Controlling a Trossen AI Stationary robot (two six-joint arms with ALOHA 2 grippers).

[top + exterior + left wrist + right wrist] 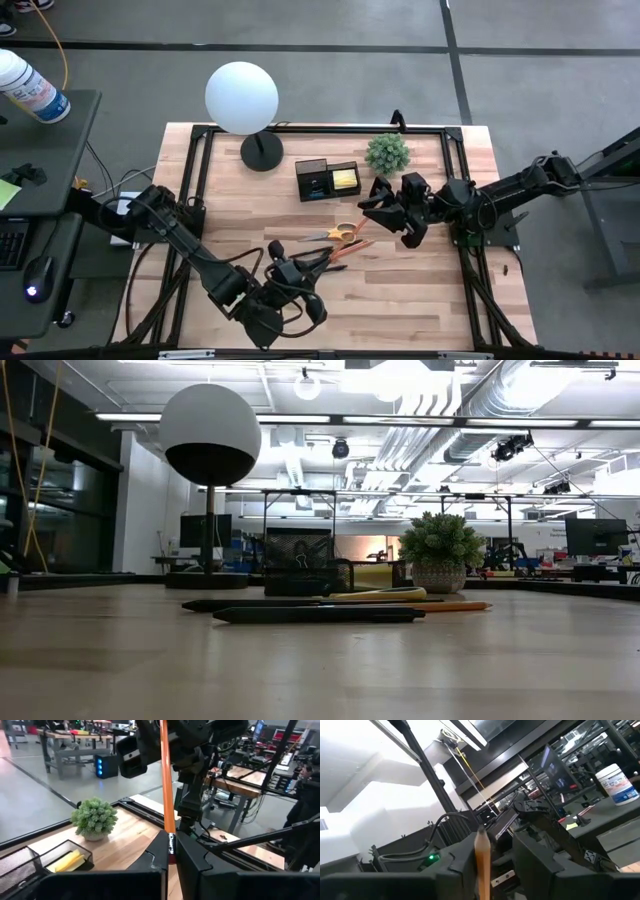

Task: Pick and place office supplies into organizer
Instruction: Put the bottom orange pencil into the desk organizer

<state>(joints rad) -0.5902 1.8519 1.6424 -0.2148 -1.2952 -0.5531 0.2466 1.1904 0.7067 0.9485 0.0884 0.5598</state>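
My left gripper [170, 857], over the table's near middle [316, 262], is shut on an orange pencil [166, 780] that is lifted clear of the table. The pencil reaches up to my right gripper [373, 203], and its sharpened tip [481, 840] stands between that gripper's open fingers, with a gap at one side. Yellow-handled scissors [345, 232], an orange pencil [452, 606] and dark pens [315, 615] lie flat on the wood. The black organizer [327, 180] stands behind them with a yellow sticky-note pad [70, 861] inside. My left gripper pinches the orange pencil near one end [171, 840] between its two fingers. The pencil runs on past the fingertips toward my right gripper, clear of the table. Whether the right fingers touch it, I cannot tell.
A small green potted plant [387, 152] stands right of the organizer, just behind my right gripper. A white globe lamp [241, 97] on a black base stands at the far left. A black frame [200, 180] borders the table. Bare wood [420, 300] lies at the near right.
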